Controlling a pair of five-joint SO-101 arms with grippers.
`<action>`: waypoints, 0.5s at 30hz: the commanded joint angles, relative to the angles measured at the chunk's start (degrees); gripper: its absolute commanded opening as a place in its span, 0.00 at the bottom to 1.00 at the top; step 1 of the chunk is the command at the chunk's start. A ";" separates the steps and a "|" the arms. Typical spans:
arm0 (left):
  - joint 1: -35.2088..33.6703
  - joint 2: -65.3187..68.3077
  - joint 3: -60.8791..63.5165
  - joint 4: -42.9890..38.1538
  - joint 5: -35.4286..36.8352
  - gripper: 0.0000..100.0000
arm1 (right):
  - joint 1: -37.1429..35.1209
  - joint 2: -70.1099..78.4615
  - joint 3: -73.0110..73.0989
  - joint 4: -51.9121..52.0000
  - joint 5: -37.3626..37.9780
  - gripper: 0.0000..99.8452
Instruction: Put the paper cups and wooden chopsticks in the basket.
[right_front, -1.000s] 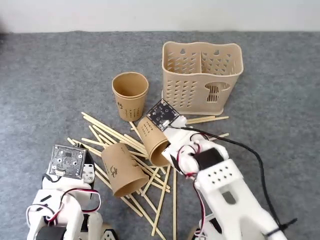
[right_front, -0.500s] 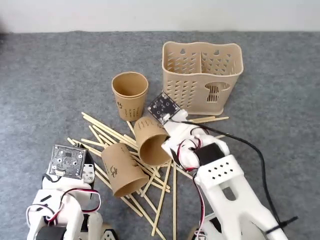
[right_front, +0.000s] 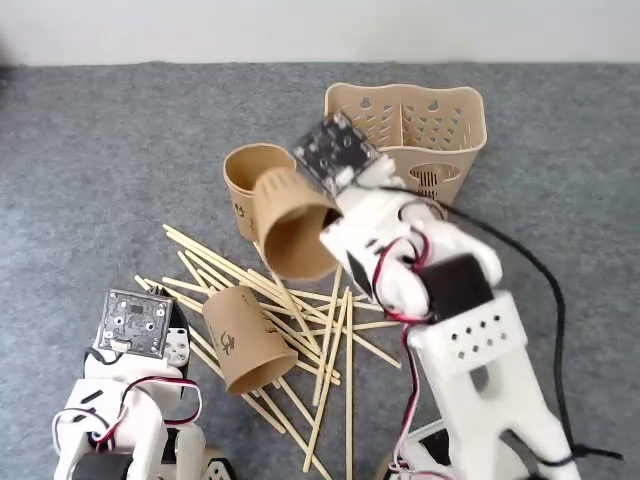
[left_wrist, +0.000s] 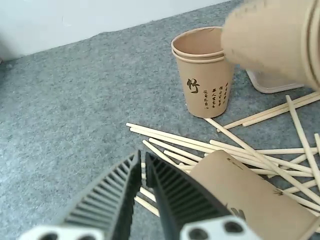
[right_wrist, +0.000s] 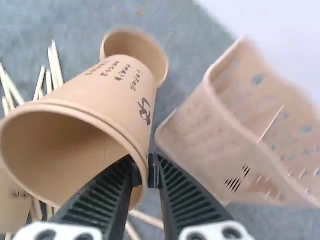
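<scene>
— What have you got hold of?

— My right gripper (right_wrist: 141, 172) is pinched on the rim of a paper cup (right_wrist: 90, 115), one finger inside the mouth and one outside. The cup is clear of the table, tipped on its side. Its mouth faces back toward me and its base points away, at the standing cups (right_front: 250, 190).

— And the basket?

— The basket (right_front: 470, 150) lies beyond the gripper and off to my right, just past the held cup. So I judge the cup must swing right and turn base-down over the open top.

— Could the other arm do it?

— No, my left gripper (left_wrist: 141, 165) hangs low near my side, fingers together on nothing. It sits nearer the lying cup (right_front: 245, 340) and the scattered chopsticks (right_front: 300, 320), well apart from the basket.
</scene>
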 joint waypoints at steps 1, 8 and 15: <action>0.09 -0.97 -0.57 -1.58 -0.62 0.02 | -0.57 8.40 -11.96 0.84 0.44 0.01; 0.09 -0.97 -0.57 -1.58 -0.62 0.02 | -0.57 30.90 -40.70 12.44 0.62 0.01; 0.09 -0.97 -0.57 -1.58 -0.62 0.02 | -0.57 48.48 -67.78 23.08 2.29 0.01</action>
